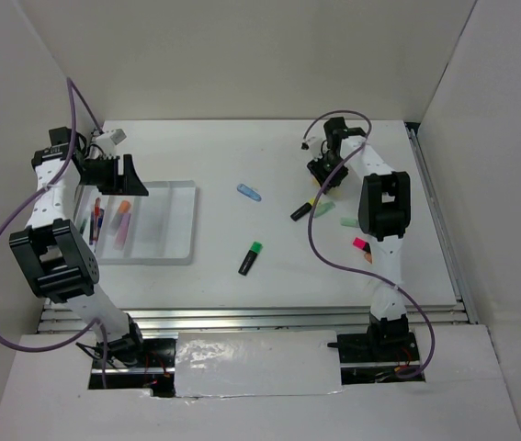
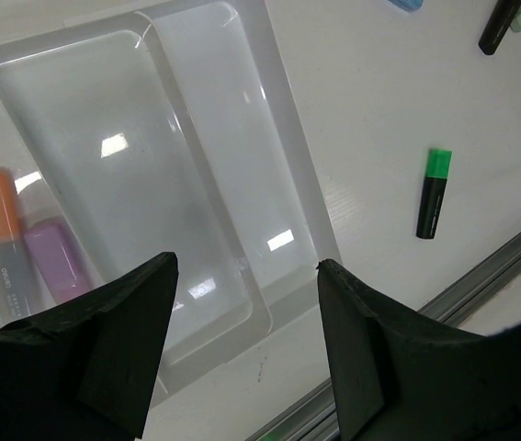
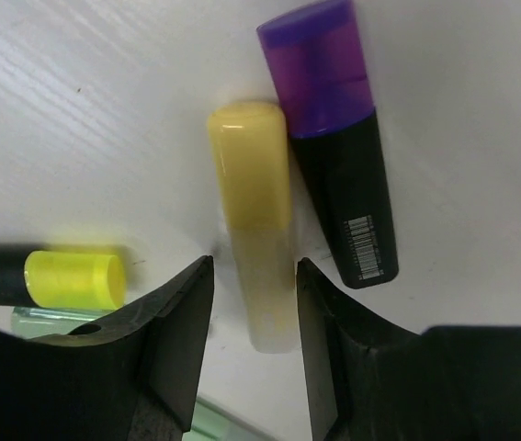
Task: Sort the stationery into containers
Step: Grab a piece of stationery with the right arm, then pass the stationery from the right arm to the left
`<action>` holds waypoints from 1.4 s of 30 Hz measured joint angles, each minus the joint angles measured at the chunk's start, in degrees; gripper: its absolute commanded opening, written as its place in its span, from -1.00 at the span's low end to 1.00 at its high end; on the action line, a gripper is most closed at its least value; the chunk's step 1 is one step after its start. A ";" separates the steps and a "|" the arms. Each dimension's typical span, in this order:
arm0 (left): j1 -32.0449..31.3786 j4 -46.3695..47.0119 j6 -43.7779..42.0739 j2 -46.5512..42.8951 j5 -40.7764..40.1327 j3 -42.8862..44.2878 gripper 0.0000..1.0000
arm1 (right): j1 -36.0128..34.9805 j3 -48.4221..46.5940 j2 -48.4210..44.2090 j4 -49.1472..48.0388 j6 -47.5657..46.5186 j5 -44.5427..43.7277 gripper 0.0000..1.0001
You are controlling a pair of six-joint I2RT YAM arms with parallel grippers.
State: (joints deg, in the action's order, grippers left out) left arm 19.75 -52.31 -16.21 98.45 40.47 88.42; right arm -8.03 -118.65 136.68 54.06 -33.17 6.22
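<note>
The white divided tray (image 1: 170, 223) lies at the left and holds an orange highlighter (image 1: 124, 209), a purple one (image 2: 53, 259) and some thin pens (image 1: 96, 220). My left gripper (image 1: 118, 175) hangs open and empty over the tray's far rim. My right gripper (image 1: 324, 171) is low at the back right. It is open, and its fingers straddle a pale yellow highlighter (image 3: 254, 197) lying on the table. A purple-capped black highlighter (image 3: 335, 138) lies just right of it. A yellow-capped black highlighter (image 3: 72, 278) lies to the left.
Loose on the table are a blue pen (image 1: 250, 192), a green-capped black highlighter (image 1: 251, 258), a mint highlighter (image 1: 323, 209), and pink (image 1: 360, 243) and orange (image 1: 368, 257) ones by the right arm. White walls enclose the table. A metal rail (image 1: 242, 317) runs along the near edge.
</note>
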 measured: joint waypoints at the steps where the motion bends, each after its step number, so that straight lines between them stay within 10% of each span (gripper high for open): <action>1: 0.07 -0.07 0.00 0.00 0.20 0.00 0.48 | 0.00 0.00 0.11 0.57 0.00 0.22 -0.05; 10: 0.44 -0.81 0.00 0.00 1.01 0.00 0.48 | 0.00 -3.19 2.40 4.26 0.59 0.44 -0.18; 17: 1.38 4.39 5.25 -2.32 3.52 -2.67 0.56 | -0.15 -5.68 3.78 6.34 0.94 -0.39 -0.99; 26: 2.05 26.56 25.00 -19.87 8.70 -16.72 0.67 | -1.42 1.31 -9.18 4.83 6.62 8.46 -1.00; 34: -10.91 47.76 44.37 -33.24 3.58 -31.04 0.80 | -11.80 15.69 -35.71 -10.03 22.34 23.71 -1.00; 42: -23.82 59.23 56.26 -35.36 -5.73 -32.94 0.79 | -24.76 22.40 -38.60 -17.57 34.62 28.26 -1.00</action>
State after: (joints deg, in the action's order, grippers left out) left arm -4.08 6.92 40.05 63.09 34.74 55.48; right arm -32.80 -96.25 98.08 36.49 1.45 34.48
